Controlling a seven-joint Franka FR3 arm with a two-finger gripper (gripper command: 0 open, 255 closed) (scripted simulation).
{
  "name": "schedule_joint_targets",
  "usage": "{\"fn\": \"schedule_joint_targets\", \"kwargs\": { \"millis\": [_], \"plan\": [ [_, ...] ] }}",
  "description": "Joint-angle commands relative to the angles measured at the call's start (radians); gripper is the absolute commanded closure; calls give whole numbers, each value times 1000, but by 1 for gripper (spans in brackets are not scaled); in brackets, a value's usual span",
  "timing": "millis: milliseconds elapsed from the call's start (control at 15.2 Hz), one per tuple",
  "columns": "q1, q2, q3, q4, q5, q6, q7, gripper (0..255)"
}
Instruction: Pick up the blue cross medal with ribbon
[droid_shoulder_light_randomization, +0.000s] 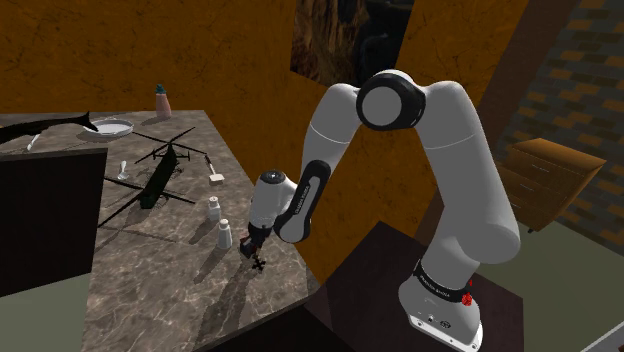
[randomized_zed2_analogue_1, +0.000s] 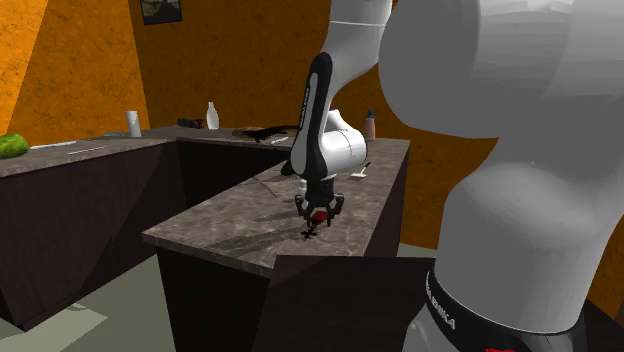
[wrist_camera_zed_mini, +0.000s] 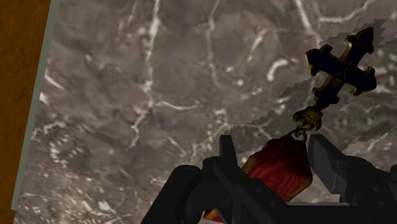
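Note:
The medal is a dark cross (wrist_camera_zed_mini: 341, 65) with brownish edges, hanging by a small link from a red ribbon (wrist_camera_zed_mini: 278, 167). My black gripper (wrist_camera_zed_mini: 275, 156) is shut on the ribbon, one finger on each side, and the cross dangles beyond the fingertips over the marble counter (wrist_camera_zed_mini: 146, 108). In the shoulder view the gripper (droid_shoulder_light_randomization: 250, 244) points down near the counter's near right corner, with the cross (droid_shoulder_light_randomization: 259, 265) just below it. The second exterior view shows the red ribbon (randomized_zed2_analogue_1: 318, 215) in the gripper (randomized_zed2_analogue_1: 318, 210) and the cross (randomized_zed2_analogue_1: 312, 232) close above the counter.
Two small white shakers (droid_shoulder_light_randomization: 224, 233) stand just beside the gripper at the shoulder view's left. Farther back lie a dark helicopter model (droid_shoulder_light_randomization: 160, 180), a white plate (droid_shoulder_light_randomization: 111, 127) and a small bottle (droid_shoulder_light_randomization: 161, 98). The counter's edge (droid_shoulder_light_randomization: 300, 270) and an orange wall (droid_shoulder_light_randomization: 260, 90) are close by.

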Motion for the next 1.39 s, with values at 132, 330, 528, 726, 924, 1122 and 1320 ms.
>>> {"fn": "schedule_joint_targets", "kwargs": {
  "millis": [132,330,528,726,924,1122,1320],
  "plan": [
    [1,8,0,0,-1,3,0,255],
    [1,9,1,3,0,0,0,255],
    [-11,-24,12,-12,2,-19,-6,255],
    [-26,-68,28,-30,6,-46,-14,255],
    [-41,-111,46,-47,13,-74,-23,255],
    [-58,-154,65,-62,22,-103,-34,255],
    [-75,-196,86,-76,33,-133,-46,255]
  ]
}}
